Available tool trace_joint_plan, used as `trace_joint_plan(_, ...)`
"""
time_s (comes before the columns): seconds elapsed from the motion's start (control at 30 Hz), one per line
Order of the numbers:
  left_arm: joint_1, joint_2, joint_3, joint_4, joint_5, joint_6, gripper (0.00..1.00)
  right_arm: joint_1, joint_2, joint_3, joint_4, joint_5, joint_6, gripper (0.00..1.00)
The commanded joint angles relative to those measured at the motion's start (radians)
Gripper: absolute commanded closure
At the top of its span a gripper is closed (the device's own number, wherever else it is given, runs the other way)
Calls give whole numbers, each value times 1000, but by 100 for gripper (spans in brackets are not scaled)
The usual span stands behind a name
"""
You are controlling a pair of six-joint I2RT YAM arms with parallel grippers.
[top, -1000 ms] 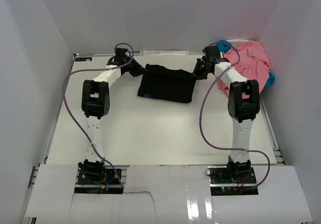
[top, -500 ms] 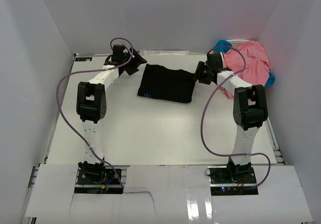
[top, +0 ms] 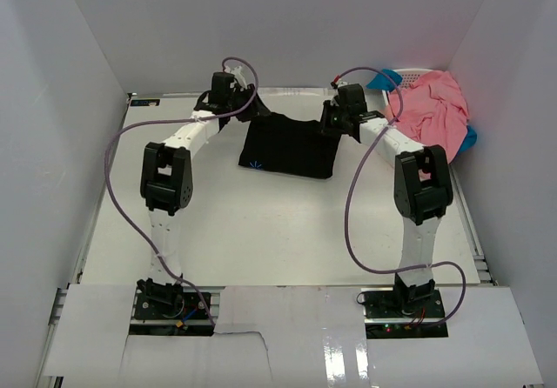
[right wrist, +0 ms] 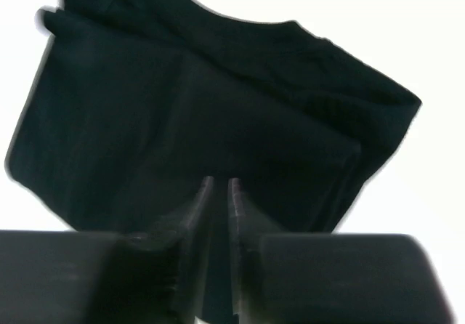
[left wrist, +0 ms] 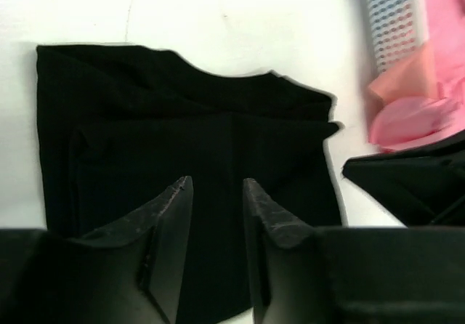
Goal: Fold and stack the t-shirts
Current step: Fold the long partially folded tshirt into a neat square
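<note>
On the white table (top: 261, 231), the black t-shirt (top: 289, 147) lies folded flat at the far middle, with the salmon-pink t-shirts (top: 432, 110) heaped at the far right. Over the black one, the left gripper (left wrist: 216, 215) stands slightly parted and empty, and the right gripper (right wrist: 219, 200) is pressed nearly together, gripping nothing.

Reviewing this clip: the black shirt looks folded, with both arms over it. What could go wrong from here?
1. The left gripper and right gripper hover over the folded black t-shirt. A pinch that catches only the top layer could pull the fold open.
2. The right fingers are nearly closed, so they may slide over the cloth rather than take it.
3. The pink t-shirts lie bunched in the basket. Lifting one may drag others along.
</note>
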Motion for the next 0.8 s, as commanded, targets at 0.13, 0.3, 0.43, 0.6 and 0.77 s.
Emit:
trace_joint_plan(0.13,-38,240,227,-192,41,96,81,26,218,285,-181,-8,-28,87)
trace_joint_plan(0.3,-55,294,280,-287,14,101,87,38,256,301,-258,-5,-22,90)
trace_joint_plan(0.43,-69,239,185,-342,-70,93,88,50,227,220,-286,-5,-25,91)
trace_joint_plan(0.6,-98,70,-25,-403,-208,50,88,81,122,63,-295,-11,-25,92)
trace_joint_plan(0.77,-132,-138,-363,-410,-296,0,88,125,7,-144,-300,-5,-15,92)
